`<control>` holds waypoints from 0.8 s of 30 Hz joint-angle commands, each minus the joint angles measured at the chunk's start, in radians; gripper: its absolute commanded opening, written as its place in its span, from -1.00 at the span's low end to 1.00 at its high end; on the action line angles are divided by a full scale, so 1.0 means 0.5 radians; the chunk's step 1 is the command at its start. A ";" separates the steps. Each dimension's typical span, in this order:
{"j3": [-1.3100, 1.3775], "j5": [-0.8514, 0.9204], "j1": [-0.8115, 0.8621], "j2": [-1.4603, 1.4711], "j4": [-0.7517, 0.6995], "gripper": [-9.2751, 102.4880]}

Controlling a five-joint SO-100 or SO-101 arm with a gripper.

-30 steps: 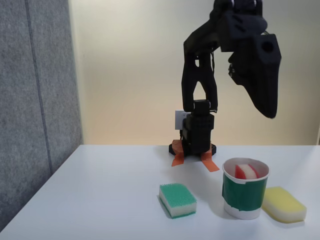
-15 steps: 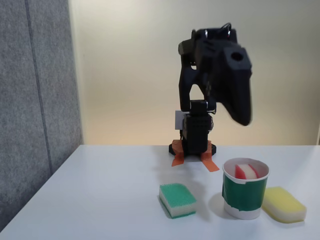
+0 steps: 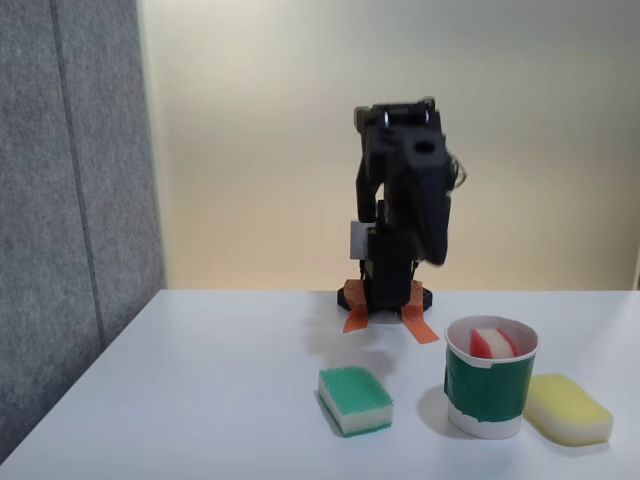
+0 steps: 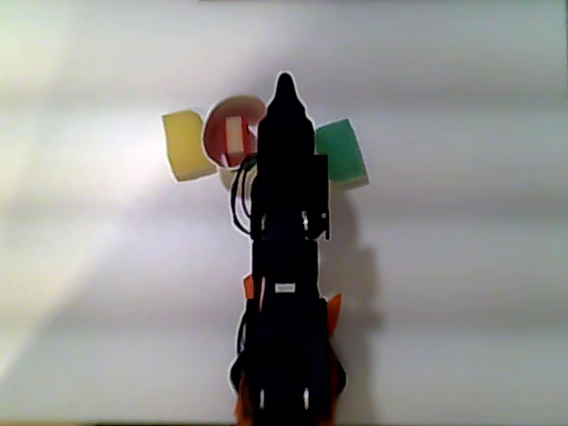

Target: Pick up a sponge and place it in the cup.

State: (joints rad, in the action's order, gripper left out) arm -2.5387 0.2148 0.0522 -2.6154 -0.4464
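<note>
The cup (image 3: 487,392), white with a dark green band, stands at the front right of the table in the fixed view. The red-and-white sponge (image 3: 491,343) stands on edge inside it, its top showing just above the rim. From above, the cup (image 4: 211,124) lies just left of the arm, and the sponge (image 4: 234,135) shows as a white strip inside it. My gripper (image 3: 436,258) hangs folded back near the arm's base, high above the table, pointing down, with nothing in it. Seen from above, the gripper (image 4: 285,82) ends in a single closed point.
A green-topped sponge (image 3: 355,400) lies left of the cup and a yellow sponge (image 3: 567,408) lies right of it. From above, the green sponge (image 4: 342,153) and the yellow sponge (image 4: 188,145) flank the arm. A grey panel (image 3: 70,200) borders the table's left side.
The arm has drawn back from high above the cup towards its base and folded down. The sponge stays in the cup.
</note>
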 commanded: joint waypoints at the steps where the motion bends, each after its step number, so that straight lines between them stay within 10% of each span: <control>1: -0.160 -0.037 0.028 -0.181 0.074 -0.83; 24: -1.157 -0.255 0.055 -1.190 0.092 -0.83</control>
State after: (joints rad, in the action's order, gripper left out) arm -3.0848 0.0936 0.0675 -3.1523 -0.3958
